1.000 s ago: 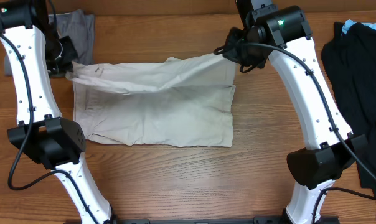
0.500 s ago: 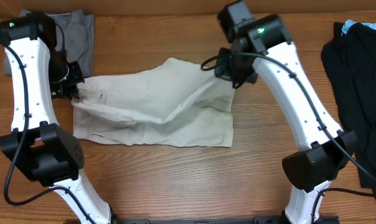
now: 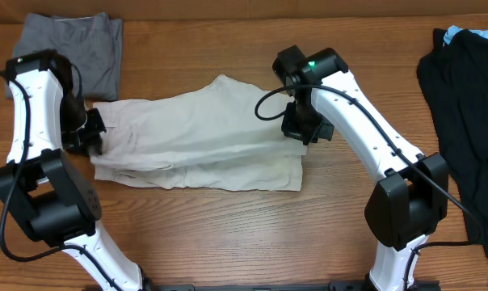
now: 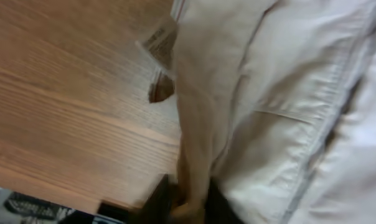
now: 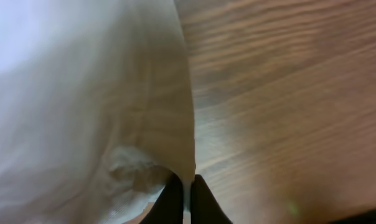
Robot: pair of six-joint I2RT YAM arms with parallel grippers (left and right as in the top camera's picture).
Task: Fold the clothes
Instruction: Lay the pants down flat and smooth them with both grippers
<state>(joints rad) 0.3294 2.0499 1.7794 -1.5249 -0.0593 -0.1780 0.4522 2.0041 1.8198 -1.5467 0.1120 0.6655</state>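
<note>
Light beige khaki cotton shorts (image 3: 199, 133) lie on the wooden tabletop (image 3: 228, 234), long axis running left to right. The left claw (image 3: 90, 137) is opening on the folded-over layer at its left end, the right claw (image 3: 303, 129) is clamped at its right end. The shorts' near edge lies just beyond both claws, toward the robot's bases.

The khaki shorts (image 3: 195, 137) at the desk's centre are plain pale beige with matching stitching. Their small tag (image 4: 160, 40) is white with dark print. At eleven o'clock the grey shorts (image 3: 86, 44) are a plain mid-grey. At three o'clock the garment (image 3: 462, 105) is solid black, with a light blue scrap (image 3: 454, 34) at its top edge. The desk (image 3: 228, 234) is warm brown wood with streaky grain. The left arm (image 3: 30, 113) and right arm (image 3: 365, 121) are white with black joints and cables. A green light (image 3: 312, 64) glows on the right one. The left hand (image 4: 188, 202) and right hand (image 5: 187, 196) are black.
</note>
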